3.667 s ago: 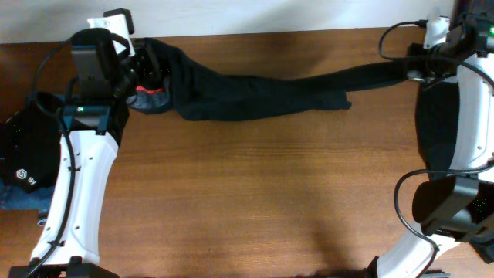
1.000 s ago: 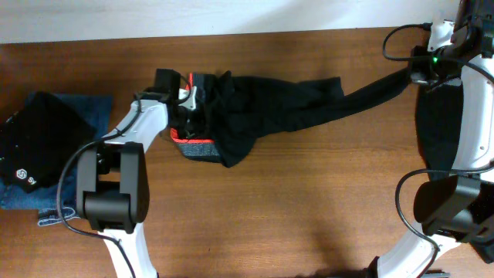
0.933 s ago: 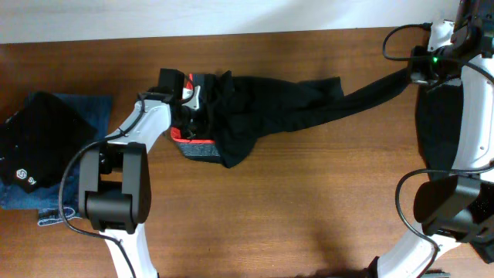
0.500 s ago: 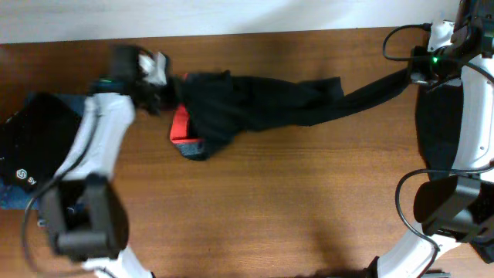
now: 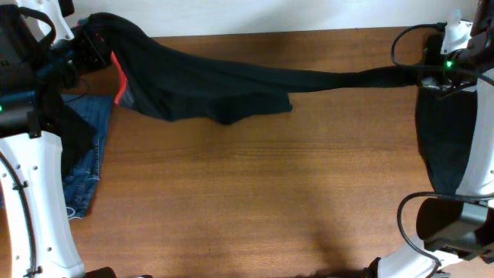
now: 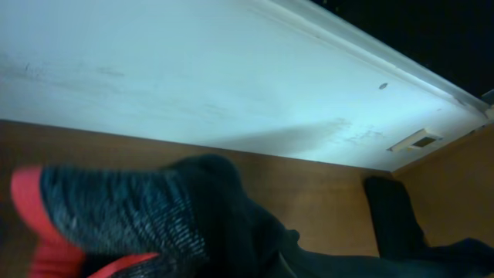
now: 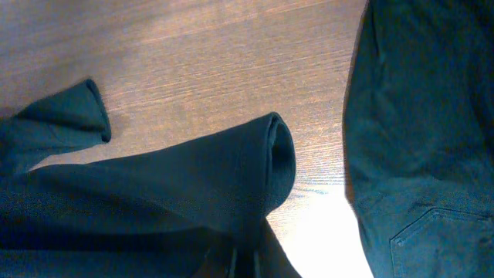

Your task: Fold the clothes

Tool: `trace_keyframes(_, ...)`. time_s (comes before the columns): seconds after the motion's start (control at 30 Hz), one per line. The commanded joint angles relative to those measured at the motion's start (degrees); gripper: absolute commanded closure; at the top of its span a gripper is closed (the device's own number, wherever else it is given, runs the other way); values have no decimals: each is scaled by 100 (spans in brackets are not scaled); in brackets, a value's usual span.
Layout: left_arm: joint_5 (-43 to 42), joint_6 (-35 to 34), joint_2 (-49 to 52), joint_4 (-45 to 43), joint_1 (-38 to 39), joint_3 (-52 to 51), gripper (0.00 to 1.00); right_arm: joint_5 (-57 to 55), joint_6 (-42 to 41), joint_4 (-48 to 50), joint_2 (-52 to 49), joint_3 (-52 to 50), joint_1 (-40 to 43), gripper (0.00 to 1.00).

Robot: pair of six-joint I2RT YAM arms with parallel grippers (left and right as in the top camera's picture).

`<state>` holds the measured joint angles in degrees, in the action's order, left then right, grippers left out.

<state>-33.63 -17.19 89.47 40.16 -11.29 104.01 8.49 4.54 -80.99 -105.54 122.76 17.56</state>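
Note:
The long black trousers (image 5: pixel 231 81) hang stretched across the back of the table between my two grippers. My left gripper (image 5: pixel 86 45) is at the back left corner, shut on the waist end. The red-edged waistband (image 5: pixel 120 77) droops just below it. In the left wrist view the red-edged, grey waistband (image 6: pixel 108 220) fills the bottom and hides the fingers. My right gripper (image 5: pixel 421 75) is at the back right, shut on a leg end. In the right wrist view the folded leg cuff (image 7: pixel 231 177) covers the jaws. The second leg (image 5: pixel 255 104) sags onto the table.
A blue denim garment (image 5: pixel 81 166) lies at the left edge under my left arm. A dark garment (image 5: pixel 444 139) lies along the right edge, and also shows in the right wrist view (image 7: pixel 424 131). A white wall (image 6: pixel 193 69) runs behind the table.
My left arm has swung from the table's middle left to the back left corner, carrying the waistband. The bunched trousers have been pulled out long. My right gripper has barely moved.

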Motion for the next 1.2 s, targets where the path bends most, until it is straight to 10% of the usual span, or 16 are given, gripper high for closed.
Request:
trace_keyframes(0.0,0,11,-179,61,-24,37,100,-9,-26,20,461,7,57,96)
trace_keyframes(1.17,457,1663,-811,1217,-22,35,99,-9,-50,-955,2135,7,55,96)
